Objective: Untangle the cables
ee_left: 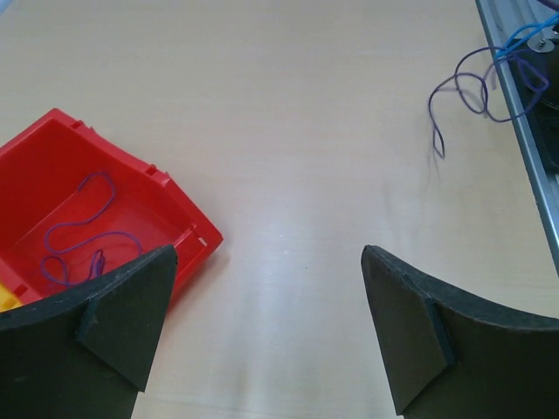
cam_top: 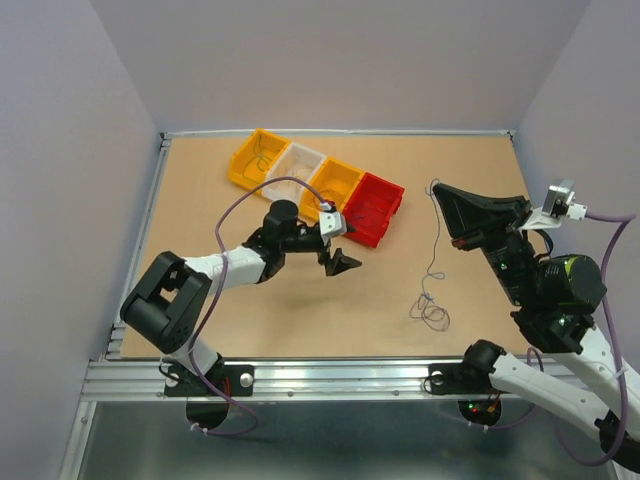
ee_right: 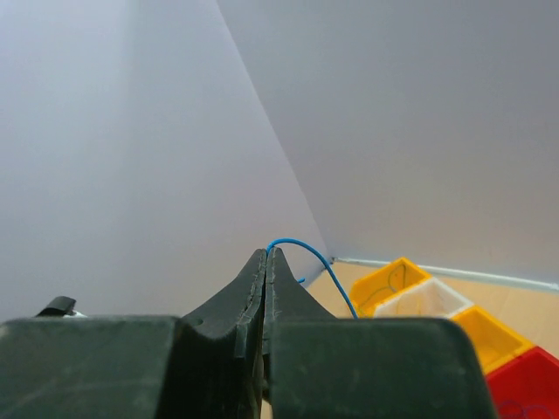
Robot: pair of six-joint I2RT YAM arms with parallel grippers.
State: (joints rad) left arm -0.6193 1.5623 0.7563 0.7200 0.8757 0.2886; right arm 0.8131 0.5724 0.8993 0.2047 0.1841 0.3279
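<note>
Right wrist view: the right hand [ee_right: 266, 253] pinches a blue wire [ee_right: 325, 260], held high; the strand drops straight to the cables [cam_top: 432, 312] bunched on the worktop [cam_top: 300, 320] near the right base. The left hand [ee_left: 269, 253], fingers apart and empty, is farther off by the red bin [ee_left: 188, 223]. Crossings within the bunch are too fine to read

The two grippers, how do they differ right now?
The left gripper is open and empty; the right gripper is shut on a blue wire. The left gripper sits low beside the red bin; the right gripper is raised. Both have dark fingers.
</note>
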